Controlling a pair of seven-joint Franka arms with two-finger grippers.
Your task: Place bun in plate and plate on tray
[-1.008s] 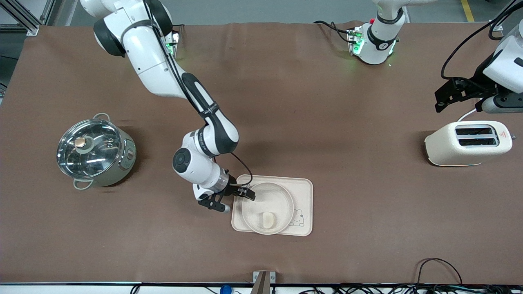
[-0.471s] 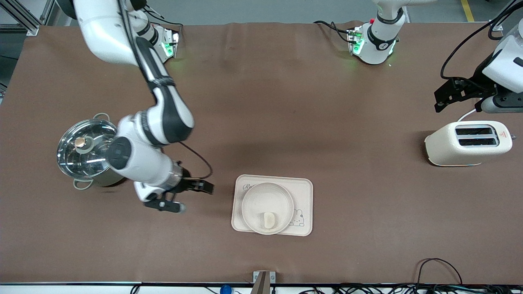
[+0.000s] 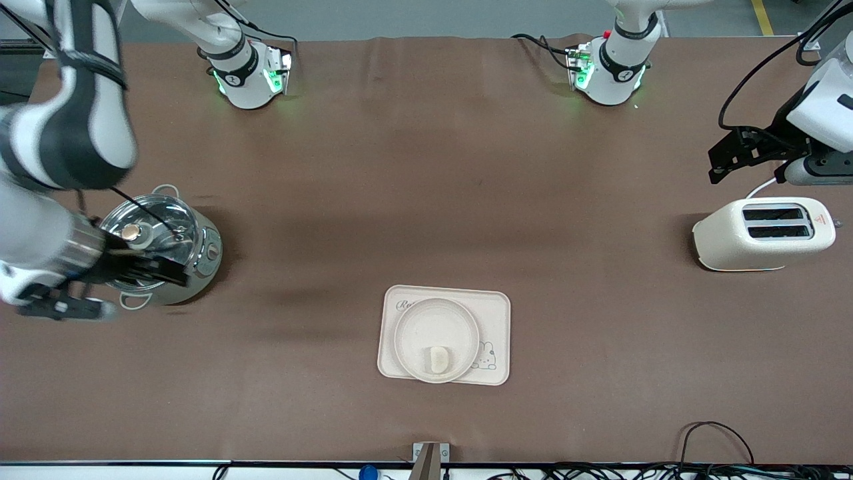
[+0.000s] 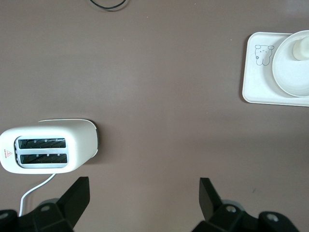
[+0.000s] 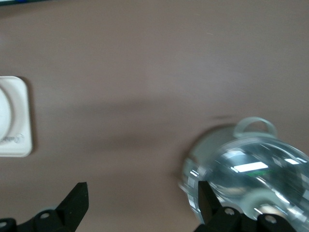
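Matt tray [image 3: 496, 320]; shiny metal pot [image 3: 193, 267].

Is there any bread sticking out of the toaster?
No, both slots of the toaster look dark and empty, and the only bun lies on the plate.

My right gripper [image 3: 100, 287] is blurring and covering part of the pot [image 3: 193, 253]; the plate [image 3: 436, 340] is hiding most of the tray's [image 3: 496, 307] lettering.
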